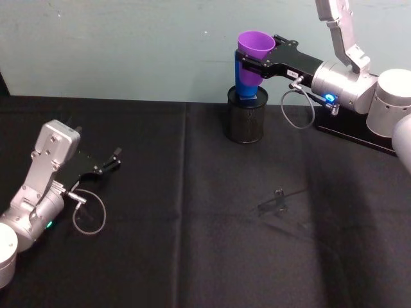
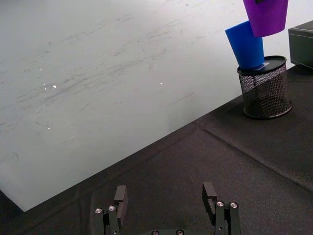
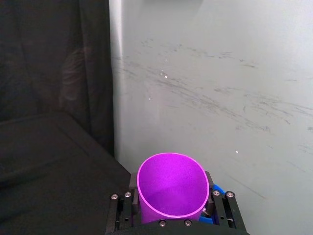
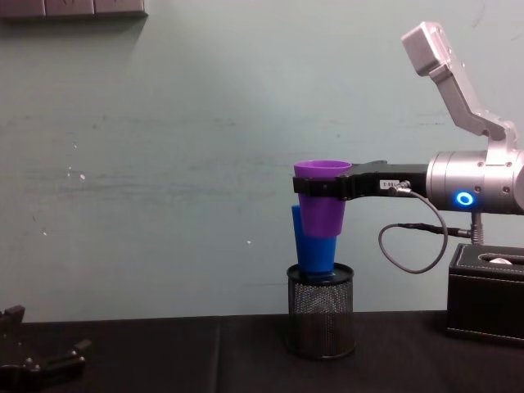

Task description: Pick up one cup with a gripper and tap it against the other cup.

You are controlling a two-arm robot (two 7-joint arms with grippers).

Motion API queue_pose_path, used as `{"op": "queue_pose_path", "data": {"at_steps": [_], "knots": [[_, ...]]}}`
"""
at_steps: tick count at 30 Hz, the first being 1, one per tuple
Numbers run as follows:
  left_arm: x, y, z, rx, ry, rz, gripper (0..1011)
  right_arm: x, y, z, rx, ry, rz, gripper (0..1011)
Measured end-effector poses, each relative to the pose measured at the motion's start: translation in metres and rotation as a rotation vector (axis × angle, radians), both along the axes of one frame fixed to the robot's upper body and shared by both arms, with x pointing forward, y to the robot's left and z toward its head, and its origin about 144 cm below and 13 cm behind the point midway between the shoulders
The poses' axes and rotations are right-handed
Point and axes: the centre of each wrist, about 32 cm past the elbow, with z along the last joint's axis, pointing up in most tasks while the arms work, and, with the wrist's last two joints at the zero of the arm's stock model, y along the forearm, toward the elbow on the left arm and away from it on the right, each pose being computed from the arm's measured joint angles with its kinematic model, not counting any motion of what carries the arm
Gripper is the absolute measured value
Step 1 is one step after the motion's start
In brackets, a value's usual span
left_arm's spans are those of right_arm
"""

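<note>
jaws of right gripper (image 1: 252, 61) pinch purple cup (image 1: 257, 42) beside blue cup (image 1: 243, 83) standing on upturned mesh pen holder (image 1: 245, 122) at bench's (image 1: 192, 256) far edge; a hard tap could topple the holder. left gripper (image 1: 112, 160) idle, jaws spread, near left edge.

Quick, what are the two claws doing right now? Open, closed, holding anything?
Left gripper: open, holding nothing.
Right gripper: shut on the purple cup, lifted in the air.
</note>
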Motion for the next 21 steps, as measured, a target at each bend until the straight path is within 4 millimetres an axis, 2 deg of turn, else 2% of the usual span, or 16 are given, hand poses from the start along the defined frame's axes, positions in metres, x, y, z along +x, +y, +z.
{"op": "queue_pose_path", "data": {"at_steps": [21], "knots": [[0.0000,0.0000,0.0000,0.000,0.000,0.000,1005,0.0000,0.0000,-0.0001,0.000,0.001,0.000,735]]}}
